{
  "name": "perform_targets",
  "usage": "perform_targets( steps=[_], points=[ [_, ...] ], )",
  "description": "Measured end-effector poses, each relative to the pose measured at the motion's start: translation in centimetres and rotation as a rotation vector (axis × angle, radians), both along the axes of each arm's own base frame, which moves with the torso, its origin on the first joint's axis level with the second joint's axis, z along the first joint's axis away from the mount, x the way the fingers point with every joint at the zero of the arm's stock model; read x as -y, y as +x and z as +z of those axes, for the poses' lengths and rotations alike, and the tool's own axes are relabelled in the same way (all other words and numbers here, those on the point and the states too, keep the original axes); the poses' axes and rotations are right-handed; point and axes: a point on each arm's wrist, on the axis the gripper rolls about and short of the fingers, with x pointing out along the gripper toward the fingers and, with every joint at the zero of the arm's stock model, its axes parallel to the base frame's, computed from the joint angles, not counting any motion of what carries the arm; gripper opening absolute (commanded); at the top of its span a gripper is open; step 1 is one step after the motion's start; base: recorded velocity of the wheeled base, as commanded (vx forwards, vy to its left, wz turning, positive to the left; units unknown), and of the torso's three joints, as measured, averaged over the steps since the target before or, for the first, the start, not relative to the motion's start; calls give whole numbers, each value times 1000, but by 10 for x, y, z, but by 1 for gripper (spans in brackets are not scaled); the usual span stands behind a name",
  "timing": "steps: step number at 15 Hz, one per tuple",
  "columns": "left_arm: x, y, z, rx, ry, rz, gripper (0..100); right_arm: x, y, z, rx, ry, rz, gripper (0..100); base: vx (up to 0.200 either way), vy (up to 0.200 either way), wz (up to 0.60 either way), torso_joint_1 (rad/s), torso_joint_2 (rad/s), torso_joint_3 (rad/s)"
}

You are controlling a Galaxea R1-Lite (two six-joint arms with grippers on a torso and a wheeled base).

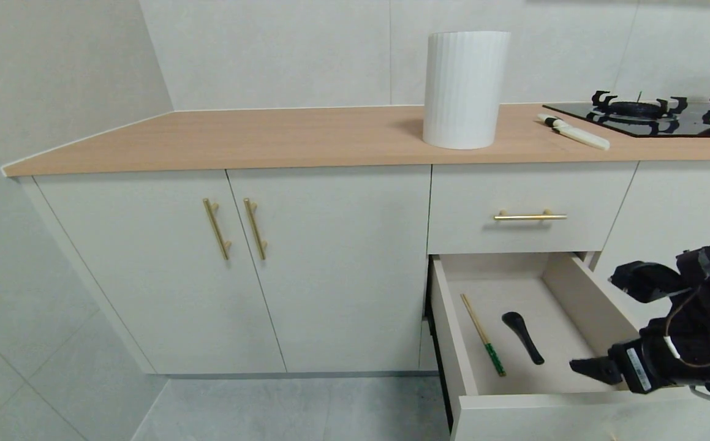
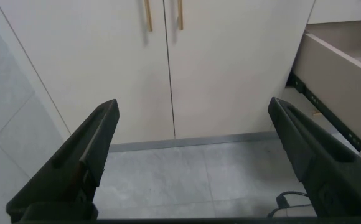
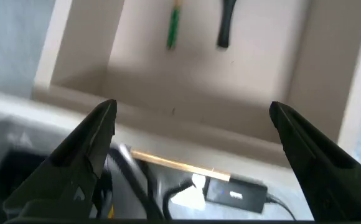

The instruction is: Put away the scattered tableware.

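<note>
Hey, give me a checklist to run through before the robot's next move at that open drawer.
1. Is the drawer pulled out: ok.
2. Do the chopsticks and spoon lie flat inside it: ok.
3. Is the right gripper open, empty, over the drawer front: ok.
4. Is the left gripper open, empty, facing the cabinet doors: ok.
5. Is the counter tidied: not ok, a knife lies there.

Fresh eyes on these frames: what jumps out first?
The pulled-out lower drawer at lower right draws the eye first. Chopsticks and a black spoon lie side by side inside it, not touching. The open right gripper hovers at the drawer's front right corner. Above, a tall white ribbed canister stands on the wooden countertop, with a cream knife between it and the gas hob.
</note>
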Motion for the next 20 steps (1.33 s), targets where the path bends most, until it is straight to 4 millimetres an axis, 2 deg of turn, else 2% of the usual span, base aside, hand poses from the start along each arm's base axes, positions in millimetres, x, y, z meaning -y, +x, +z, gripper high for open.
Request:
perform_targets(
  steps=[2, 8, 15, 20],
  points=[
    [0, 0, 0, 0, 0, 0, 100, -4, -15, -4, -83, -58, 93, 100, 0, 0, 0, 0, 0, 0],
    [0, 0, 0, 0, 0, 0, 100, -15, -38, -11, -133, -113, 241, 100, 0, 0, 0, 0, 0, 0],
    [0, 0, 0, 0, 0, 0, 100, -33, -53, -28, -203, -156, 366, 100, 0, 0, 0, 0, 0, 0],
    [0, 0, 0, 0, 0, 0, 100, -37, -50, -38, -251, -177, 376, 100, 0, 0, 0, 0, 0, 0]
  ],
)
